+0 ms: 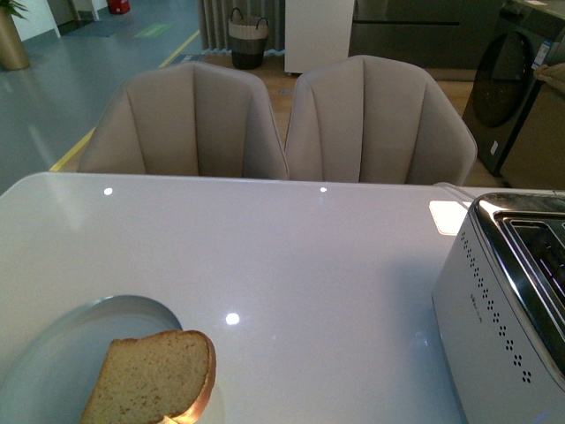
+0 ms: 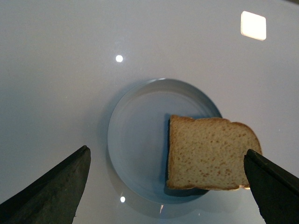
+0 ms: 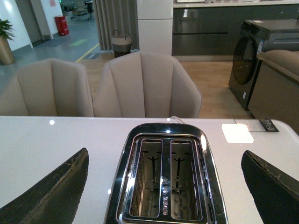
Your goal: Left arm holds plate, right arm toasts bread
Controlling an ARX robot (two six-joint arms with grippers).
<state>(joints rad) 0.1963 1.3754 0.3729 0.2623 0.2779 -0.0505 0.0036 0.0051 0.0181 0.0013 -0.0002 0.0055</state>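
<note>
On the white table (image 1: pixel 291 256), in the front view, the plate (image 1: pixel 53 353) stands at about 7 o'clock, near the front edge. The slice of bread (image 1: pixel 150 375) lies flat on the plate's 4 o'clock side, with its rounded end toward 3 o'clock. In the left wrist view the bread (image 2: pixel 210 154) reaches past the rim of the plate (image 2: pixel 135 135). The left gripper (image 2: pixel 166 154) hangs above the plate with its two black jaws spread wide, released and touching neither plate nor bread.

The silver toaster (image 1: pixel 494 327) stands at about 4 o'clock on the table, well apart from the plate. The right gripper (image 3: pixel 164 154) is over the toaster (image 3: pixel 122 177), also released, one jaw on each side of the two slots and not touching it. Two beige chairs (image 1: pixel 190 124) stand behind the table at 12 o'clock.
</note>
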